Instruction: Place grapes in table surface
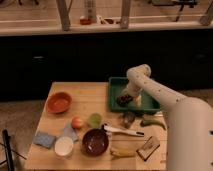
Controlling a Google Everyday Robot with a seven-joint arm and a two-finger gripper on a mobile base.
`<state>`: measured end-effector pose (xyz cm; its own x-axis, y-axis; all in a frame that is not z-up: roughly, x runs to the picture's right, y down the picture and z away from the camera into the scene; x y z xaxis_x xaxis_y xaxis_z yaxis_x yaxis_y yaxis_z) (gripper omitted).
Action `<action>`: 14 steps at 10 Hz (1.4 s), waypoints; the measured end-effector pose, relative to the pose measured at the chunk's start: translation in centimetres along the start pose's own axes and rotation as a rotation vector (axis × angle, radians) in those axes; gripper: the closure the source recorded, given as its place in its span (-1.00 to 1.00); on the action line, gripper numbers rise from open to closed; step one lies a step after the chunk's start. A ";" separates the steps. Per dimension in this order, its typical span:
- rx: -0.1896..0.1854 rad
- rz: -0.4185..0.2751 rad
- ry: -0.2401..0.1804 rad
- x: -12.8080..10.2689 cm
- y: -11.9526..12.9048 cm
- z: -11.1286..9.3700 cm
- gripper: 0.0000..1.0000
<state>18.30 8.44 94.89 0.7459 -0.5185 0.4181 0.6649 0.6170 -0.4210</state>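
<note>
**Gripper.** The gripper [128, 95] is at the end of the white arm, lowered from above into the green tray [114, 85] at the far right of the table [87, 97]. It sits at the tray's near-left part, on or just over the grapes [122, 100]. Whether it is spread or clamped on the bunch cannot be told, because the wrist covers the contact.

**Grapes.** They show as a dark clump inside the tray, close to its front-left corner and under the gripper. They are not on the table surface. They rest on the tray floor.

**Stage, as judged.** This looks like pick-up, and placement is not yet done. The top-down reach suits the tray, whose raised rim would block a side approach.

**Table.**
- The near half is crowded with an apple [77, 122], a maroon bowl [95, 141], a white cup [64, 146], a sponge [44, 139], a banana [121, 153] and a pepper [152, 123].
- Bare wood lies between the orange bowl and the tray. It is the likeliest set-down spot, since the carry is short and nothing stands there to knock.

**Risk.** The bunch must clear the rim, and a loose, bumpy cluster may slip or snag on it.
</note>
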 end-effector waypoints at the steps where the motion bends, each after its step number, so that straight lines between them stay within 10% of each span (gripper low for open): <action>1: -0.006 -0.008 -0.005 -0.4 -0.2 0.6 -0.53; 9: -0.015 -0.028 -0.002 -0.6 -0.2 0.8 0.97; 14: 0.034 -0.072 0.036 -0.2 -1.9 -1.8 1.00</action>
<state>17.01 6.29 94.15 0.6974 -0.5827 0.4173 0.7157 0.5968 -0.3628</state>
